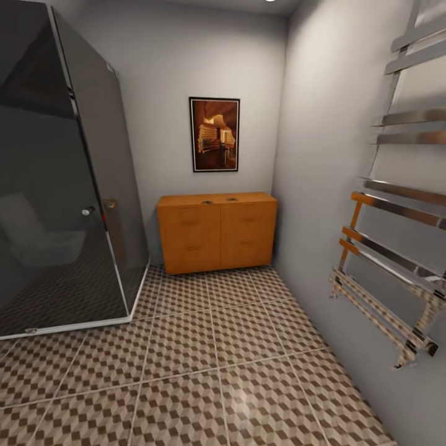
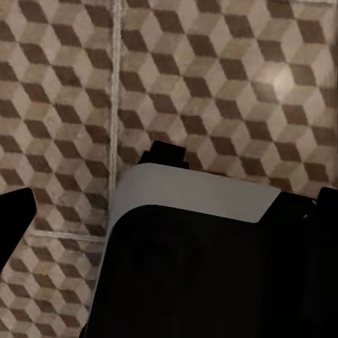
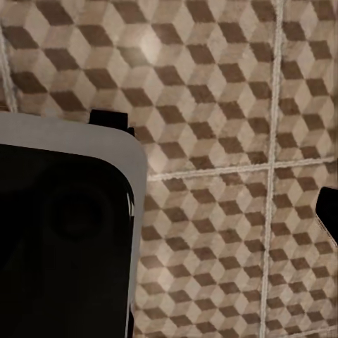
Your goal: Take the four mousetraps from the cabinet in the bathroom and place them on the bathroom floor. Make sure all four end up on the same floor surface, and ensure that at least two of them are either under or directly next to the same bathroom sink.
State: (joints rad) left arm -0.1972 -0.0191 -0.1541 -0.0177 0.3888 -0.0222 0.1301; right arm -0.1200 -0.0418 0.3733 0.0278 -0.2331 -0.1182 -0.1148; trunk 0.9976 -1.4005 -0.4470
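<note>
Orange-brown wooden cabinet [image 1: 217, 231] against the far wall, in the corner between a dark glass shower [image 1: 59, 186] and a chrome towel rail [image 1: 396, 248]. Cube-patterned tiled floor [image 1: 204, 371] before it; two small dark items [image 1: 218, 201] on its flat top. Gripper states cannot be told

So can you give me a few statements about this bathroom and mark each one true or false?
1. The wooden cabinet stands against the far wall, under a framed picture. True.
2. The cabinet's front panels hang open. False: they are all closed.
3. A dark glass shower stands to the left of the cabinet. True.
4. The floor is plain white tile. False: its tiles carry a brown and beige cube pattern.
5. A metal towel rail hangs on the right wall. True.
</note>
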